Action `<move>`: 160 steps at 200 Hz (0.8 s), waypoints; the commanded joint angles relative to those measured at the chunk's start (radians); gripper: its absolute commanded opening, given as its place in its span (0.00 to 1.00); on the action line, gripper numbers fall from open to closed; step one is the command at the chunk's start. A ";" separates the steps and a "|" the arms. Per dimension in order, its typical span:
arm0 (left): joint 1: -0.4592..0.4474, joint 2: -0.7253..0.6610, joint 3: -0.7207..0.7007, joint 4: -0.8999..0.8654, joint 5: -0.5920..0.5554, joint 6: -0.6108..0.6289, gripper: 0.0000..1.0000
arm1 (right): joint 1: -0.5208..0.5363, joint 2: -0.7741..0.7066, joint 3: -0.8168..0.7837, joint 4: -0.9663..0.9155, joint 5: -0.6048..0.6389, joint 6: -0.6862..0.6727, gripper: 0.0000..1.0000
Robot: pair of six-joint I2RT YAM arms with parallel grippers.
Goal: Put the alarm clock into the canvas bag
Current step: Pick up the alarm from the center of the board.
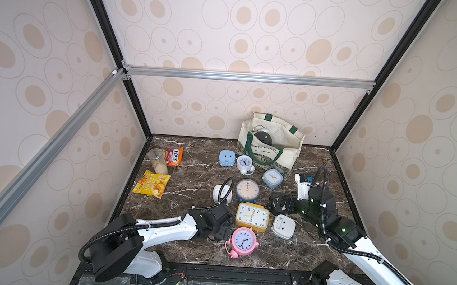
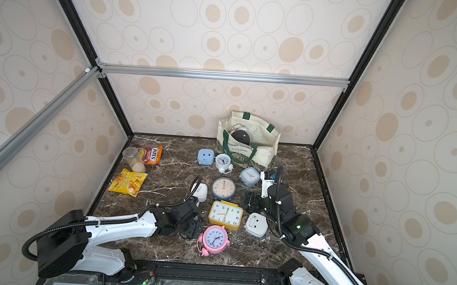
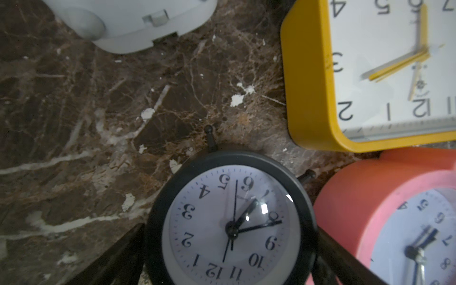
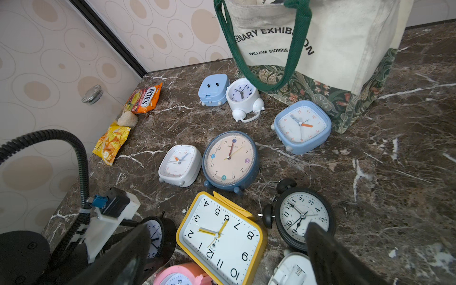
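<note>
Cannot find the small black clock (image 3: 232,222) in either top view, buried under the left gripper (image 1: 223,231); shows only in the wrist views, in the left one dial toward the camera, lower rim cut off at the frame edge. Same for the twin-bell black clock (image 4: 302,217), masked in both top views by the right gripper (image 1: 279,203) and partly covered in the right wrist view by one dark finger (image 4: 328,254). Can make out only the dark round body and bells of another clock (image 1: 262,136) inside the canvas bag (image 1: 290,150), upright at the far edge of the marble table (image 1: 192,173), well apart from both grippers. Left jaws spread wide, one either side of the small black clock; hard to tell any contact. Right jaws equally wide, above the twin-bell black clock, gripping nothing. Left arm stretched low and forward, gripper just beside the pink clock (image 1: 244,240) and yellow clock (image 1: 252,216); right arm bent inward, wrist angled down
</note>
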 commanded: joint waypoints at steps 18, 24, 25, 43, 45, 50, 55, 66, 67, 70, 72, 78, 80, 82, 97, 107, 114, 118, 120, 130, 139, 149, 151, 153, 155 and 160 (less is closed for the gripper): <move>-0.008 0.054 0.042 -0.002 -0.058 -0.041 0.97 | 0.005 0.011 -0.019 0.025 -0.026 0.021 1.00; -0.008 0.066 0.046 -0.002 -0.059 -0.047 0.96 | 0.005 0.013 -0.019 0.026 -0.029 0.021 1.00; -0.008 0.068 0.046 -0.002 -0.058 -0.048 0.96 | 0.006 0.012 -0.019 0.026 -0.030 0.020 1.00; -0.008 0.096 0.059 -0.007 -0.063 -0.071 0.94 | 0.005 0.011 -0.020 0.022 -0.029 0.019 1.00; -0.009 0.097 0.060 -0.008 -0.065 -0.073 0.93 | 0.005 0.011 -0.019 0.020 -0.028 0.019 1.00; -0.008 0.101 0.064 -0.011 -0.070 -0.080 0.93 | 0.005 0.009 -0.019 0.019 -0.026 0.018 1.00; -0.007 0.101 0.066 -0.011 -0.072 -0.084 0.92 | 0.005 0.007 -0.020 0.020 -0.024 0.016 0.99; -0.006 0.101 0.072 -0.010 -0.075 -0.092 0.90 | 0.005 0.005 -0.023 0.018 -0.021 0.015 0.99; -0.006 0.101 0.073 -0.011 -0.075 -0.093 0.90 | 0.005 0.005 -0.023 0.017 -0.020 0.014 0.99; -0.006 0.099 0.076 -0.013 -0.080 -0.096 0.90 | 0.005 0.006 -0.023 0.016 -0.017 0.015 0.99; -0.006 0.098 0.078 -0.016 -0.083 -0.100 0.90 | 0.005 0.007 -0.023 0.015 -0.015 0.015 0.99; -0.005 0.094 0.086 -0.025 -0.093 -0.110 0.90 | 0.005 0.005 -0.026 0.012 -0.013 0.015 0.99; -0.004 0.093 0.089 -0.028 -0.095 -0.113 0.89 | 0.005 0.005 -0.026 0.012 -0.013 0.015 0.99; -0.002 0.090 0.090 -0.032 -0.096 -0.116 0.89 | 0.005 0.006 -0.028 0.013 -0.014 0.014 0.99; 0.012 0.075 0.124 -0.067 -0.102 -0.143 0.85 | 0.005 0.004 -0.039 0.023 -0.020 0.015 1.00; 0.030 0.065 0.151 -0.102 -0.098 -0.168 0.82 | 0.005 0.004 -0.045 0.029 -0.025 0.015 1.00; 0.045 0.059 0.173 -0.127 -0.091 -0.180 0.79 | 0.005 0.006 -0.046 0.030 -0.025 0.016 1.00; 0.053 0.055 0.185 -0.138 -0.089 -0.186 0.78 | 0.005 0.007 -0.046 0.031 -0.025 0.017 1.00; 0.057 0.053 0.191 -0.145 -0.088 -0.188 0.78 | 0.005 0.007 -0.048 0.031 -0.025 0.016 1.00; 0.072 0.036 0.215 -0.165 -0.083 -0.190 0.77 | 0.005 0.011 -0.051 0.038 -0.030 0.015 1.00; 0.084 0.008 0.232 -0.171 -0.081 -0.196 0.76 | 0.005 0.012 -0.054 0.047 -0.037 0.013 1.00; 0.108 -0.026 0.251 -0.170 -0.061 -0.205 0.76 | 0.005 0.011 -0.064 0.067 -0.053 0.005 1.00; 0.114 -0.032 0.256 -0.169 -0.056 -0.208 0.76 | 0.005 0.010 -0.067 0.070 -0.057 0.004 1.00; 0.122 -0.041 0.260 -0.167 -0.050 -0.211 0.76 | 0.005 0.010 -0.071 0.076 -0.058 0.003 1.00; 0.129 -0.047 0.263 -0.165 -0.045 -0.215 0.76 | 0.005 0.009 -0.074 0.081 -0.061 0.003 1.00; 0.145 -0.072 0.272 -0.159 -0.030 -0.228 0.76 | 0.005 0.005 -0.084 0.097 -0.069 0.002 1.00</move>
